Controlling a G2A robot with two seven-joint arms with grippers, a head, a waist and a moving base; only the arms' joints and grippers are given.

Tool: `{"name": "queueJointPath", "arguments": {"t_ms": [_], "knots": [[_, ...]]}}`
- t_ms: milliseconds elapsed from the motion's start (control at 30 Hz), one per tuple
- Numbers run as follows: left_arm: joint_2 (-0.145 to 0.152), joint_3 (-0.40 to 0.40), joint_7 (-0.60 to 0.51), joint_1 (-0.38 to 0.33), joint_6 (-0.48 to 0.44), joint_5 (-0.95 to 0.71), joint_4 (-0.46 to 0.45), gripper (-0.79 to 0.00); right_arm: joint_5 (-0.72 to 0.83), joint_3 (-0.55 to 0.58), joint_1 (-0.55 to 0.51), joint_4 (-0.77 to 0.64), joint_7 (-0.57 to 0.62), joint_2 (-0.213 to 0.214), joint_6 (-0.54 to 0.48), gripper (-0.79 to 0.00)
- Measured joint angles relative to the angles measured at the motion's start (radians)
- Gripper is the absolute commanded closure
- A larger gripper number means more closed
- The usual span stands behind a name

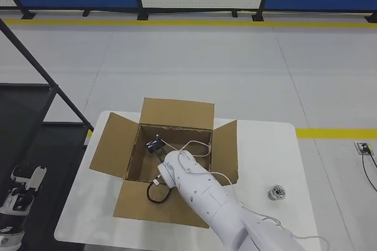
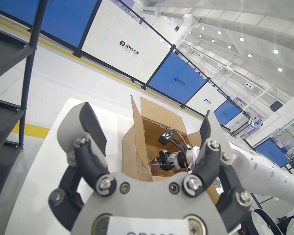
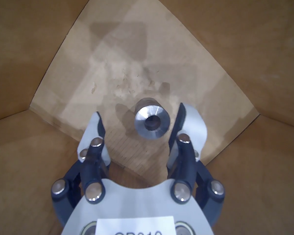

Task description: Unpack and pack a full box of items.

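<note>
Right pincer: spread apart, flanking metal cylinder on box floor.
Left pincer: spread apart, beside the surface.

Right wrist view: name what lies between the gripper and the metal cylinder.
In that view, only bare box floor; the metal cylinder shows between the right gripper's open fingers.

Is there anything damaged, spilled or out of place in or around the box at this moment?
Only slight wear: the floor of the box is scuffed beside the metal cylinder, which sits between the open fingers of the right gripper. Nothing is spilled.
</note>
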Motion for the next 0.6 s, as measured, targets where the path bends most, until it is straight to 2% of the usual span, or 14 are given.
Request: {"name": "queueJointPath", "arguments": {"t_ms": [167,333,467,600], "knots": [[0.0,0.0,0.0,0.0,0.0,0.0,0.0,-0.785,0.008,0.012,0.01,-0.004,-0.019,0.002,-0.013,-0.748],[0.0,0.0,0.0,0.0,0.0,0.0,0.0,-0.785,0.048,0.044,0.029,-0.021,-0.054,0.009,-0.077,-0.773],[0.0,0.0,0.0,0.0,0.0,0.0,0.0,-0.785,0.033,0.053,0.024,-0.064,-0.09,0.024,-0.115,-0.785],[0.0,0.0,0.0,0.0,0.0,0.0,0.0,-0.785,-0.008,0.061,-0.016,-0.146,-0.123,0.052,-0.098,-0.785]]}}
